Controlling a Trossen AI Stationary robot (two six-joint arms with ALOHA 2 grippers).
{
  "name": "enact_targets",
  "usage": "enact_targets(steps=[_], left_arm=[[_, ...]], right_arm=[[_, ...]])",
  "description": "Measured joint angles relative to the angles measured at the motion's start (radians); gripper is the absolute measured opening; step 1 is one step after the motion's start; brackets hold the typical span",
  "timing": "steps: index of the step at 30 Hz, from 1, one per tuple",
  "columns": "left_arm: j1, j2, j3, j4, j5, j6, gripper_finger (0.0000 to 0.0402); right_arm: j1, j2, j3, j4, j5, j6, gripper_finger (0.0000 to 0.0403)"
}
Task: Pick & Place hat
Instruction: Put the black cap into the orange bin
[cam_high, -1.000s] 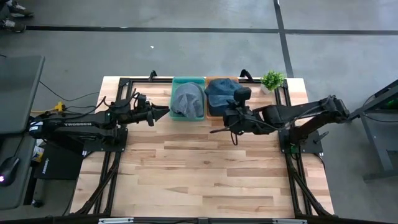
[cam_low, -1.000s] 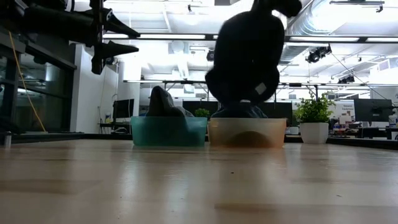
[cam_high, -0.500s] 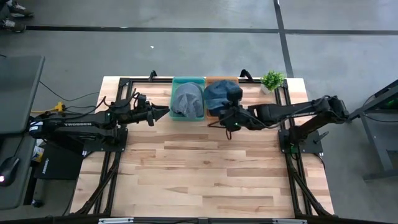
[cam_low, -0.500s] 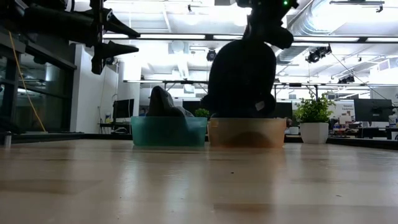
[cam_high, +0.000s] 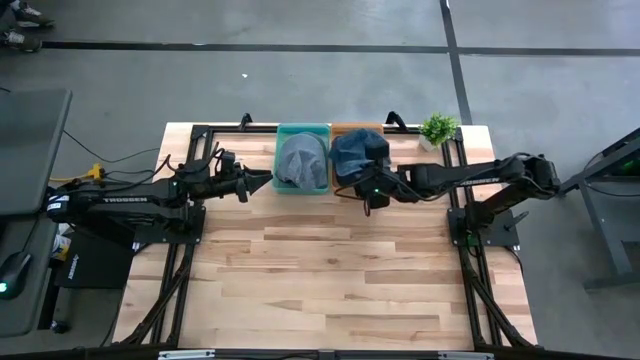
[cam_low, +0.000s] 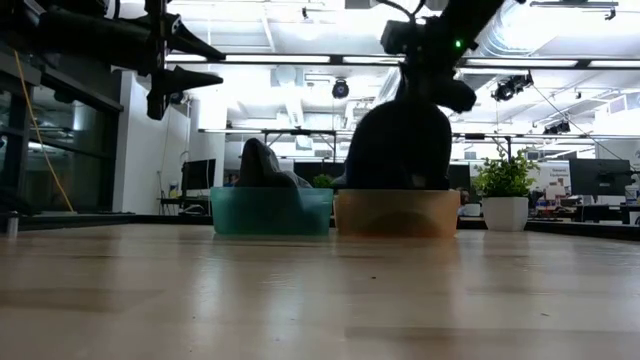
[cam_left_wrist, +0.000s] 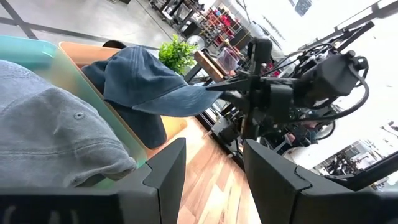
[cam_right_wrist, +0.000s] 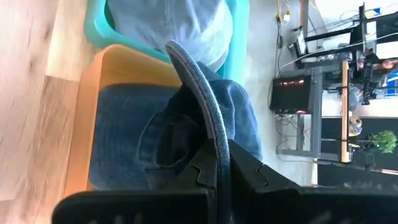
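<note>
Two hats, two bins: a grey hat (cam_high: 300, 160) fills the teal bin (cam_high: 302, 130); the dark blue denim hat (cam_high: 357, 152) sits over the orange bin (cam_high: 347, 128) at the bench's (cam_high: 330, 270) far edge, its brim pinched by the closed right gripper (cam_high: 367, 192). The left gripper (cam_high: 262, 178) hovers parted beside the teal bin. The near bench is bare wood.

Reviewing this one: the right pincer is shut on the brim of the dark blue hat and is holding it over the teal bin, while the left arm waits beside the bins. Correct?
Not quite. The right pincer is shut on the brim of the dark blue hat, but it holds it over the orange bin, not the teal bin, which holds a grey hat. The high view shows this. The left pincer does wait beside the bins.
</note>
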Motion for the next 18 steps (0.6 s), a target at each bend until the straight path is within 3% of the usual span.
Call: enact_targets(steps=[18], left_arm=[[0.000,0.000,0.000,-0.014,0.001,-0.032,0.0159]], right_arm=[[-0.091,0.000,-0.091,0.111,-0.077,-0.076,0.0004]])
